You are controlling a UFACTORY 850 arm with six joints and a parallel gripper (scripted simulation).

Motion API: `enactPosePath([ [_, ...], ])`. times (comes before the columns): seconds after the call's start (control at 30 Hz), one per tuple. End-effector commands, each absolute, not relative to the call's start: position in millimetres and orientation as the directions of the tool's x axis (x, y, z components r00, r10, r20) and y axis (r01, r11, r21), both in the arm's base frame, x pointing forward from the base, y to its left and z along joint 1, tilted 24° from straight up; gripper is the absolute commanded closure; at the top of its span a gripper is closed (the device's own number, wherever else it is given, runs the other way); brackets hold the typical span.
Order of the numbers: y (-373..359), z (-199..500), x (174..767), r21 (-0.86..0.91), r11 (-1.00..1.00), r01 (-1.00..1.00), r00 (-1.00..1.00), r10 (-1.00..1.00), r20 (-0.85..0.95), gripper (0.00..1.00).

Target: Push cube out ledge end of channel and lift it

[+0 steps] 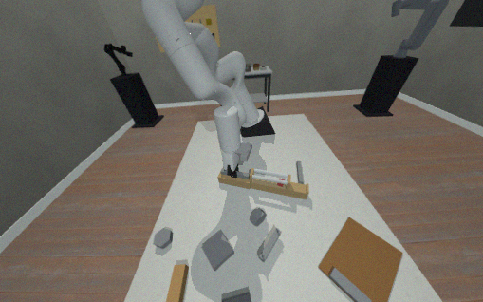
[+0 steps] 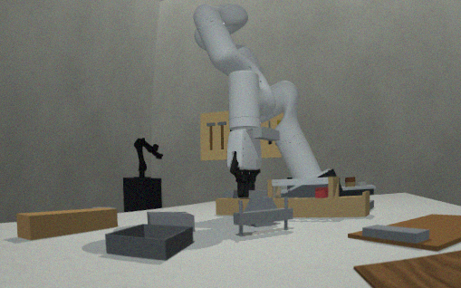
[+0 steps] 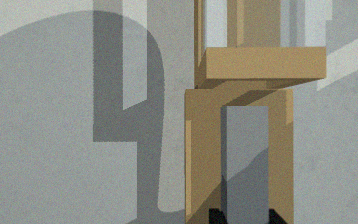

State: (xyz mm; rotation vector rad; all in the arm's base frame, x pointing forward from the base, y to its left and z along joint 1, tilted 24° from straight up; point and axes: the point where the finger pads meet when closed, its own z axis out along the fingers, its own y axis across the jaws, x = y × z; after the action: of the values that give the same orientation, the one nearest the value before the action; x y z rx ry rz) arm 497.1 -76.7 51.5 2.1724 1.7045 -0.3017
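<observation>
A white table (image 1: pixel 306 142) is running lengthwise down the room, with wood floor showing past both long edges. The arm (image 1: pixel 196 62) is reaching down from the far end, its gripper (image 1: pixel 231 172) hanging over the channel's (image 1: pixel 277 187) left end, toward the table's left edge. The wooden channel is lying crosswise near the middle of the table, with bare white surface along its near side. The black fingers (image 2: pixel 244 177) are clamped on a grey bar (image 3: pixel 245 150), which is pointing along the channel floor between the side walls toward a raised crosspiece in the wrist view. The red cube (image 2: pixel 321 192) is sitting inside the channel under its roof, showing through the side in the exterior view. A brown board (image 1: pixel 362 258) is lying by the near right corner with a grey slab (image 1: pixel 350 285) on it. A grey tray (image 2: pixel 148 240) and a wooden block (image 2: pixel 67 222) are resting toward the near left. A small grey rack (image 2: pixel 261 213) is standing just in front of the channel.
</observation>
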Motion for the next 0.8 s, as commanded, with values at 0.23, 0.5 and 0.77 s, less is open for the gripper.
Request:
enactPosePath([
  [0.23,-76.0,51.6,497.8,0.151,-0.206,0.967,0.249,0.89,-0.382,1.0],
  [0.5,-69.8,48.9,499.6,0.151,-0.206,0.967,0.249,0.89,-0.382,1.0],
  [0.77,-51.2,40.9,505.1,0.151,-0.206,0.967,0.249,0.89,-0.382,1.0],
])
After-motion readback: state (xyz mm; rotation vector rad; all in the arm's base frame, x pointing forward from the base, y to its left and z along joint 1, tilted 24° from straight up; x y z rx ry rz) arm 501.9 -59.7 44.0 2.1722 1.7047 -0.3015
